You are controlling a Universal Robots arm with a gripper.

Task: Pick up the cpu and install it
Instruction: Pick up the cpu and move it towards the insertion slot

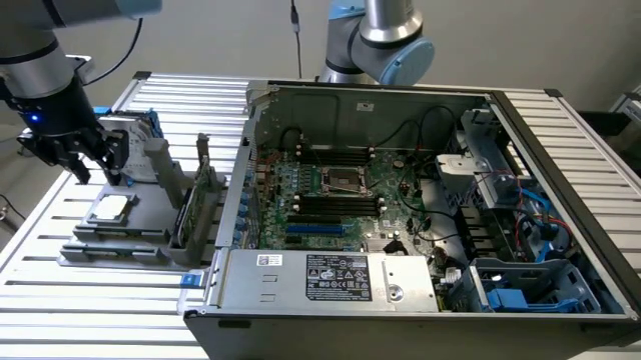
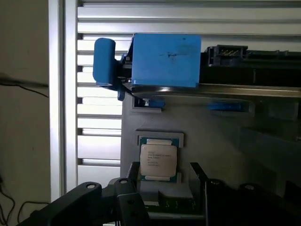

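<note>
A slatted silver metal table (image 1: pixel 70 307) stands before a plain pale wall. At the exterior view's left, the robot arm's dark gripper (image 1: pixel 97 174) points down with its two fingers (image 1: pixel 80 171) spread apart and holding nothing. It hangs just above the cpu (image 1: pixel 112 208), not touching it.

The cpu is a small flat square chip with a silvery top. It lies face up in a shallow seat on a grey holder (image 1: pixel 140 240) that rests on the table. In the wrist view the cpu (image 2: pixel 158 160) lies ahead of the gripper (image 2: pixel 165 181), with a dark finger (image 2: pixel 197 172) on either side of its seat.

Just past the cpu on the same holder, a hard drive with a blue bracket (image 2: pixel 164 59) stands on edge.

Well apart, toward the exterior view's right, an open computer case (image 1: pixel 561 187) lies on the table. Its green motherboard shows a dark, metal-framed square socket (image 1: pixel 346 180) near the middle. A silver power supply (image 1: pixel 331 279) fills the case's near edge.
</note>
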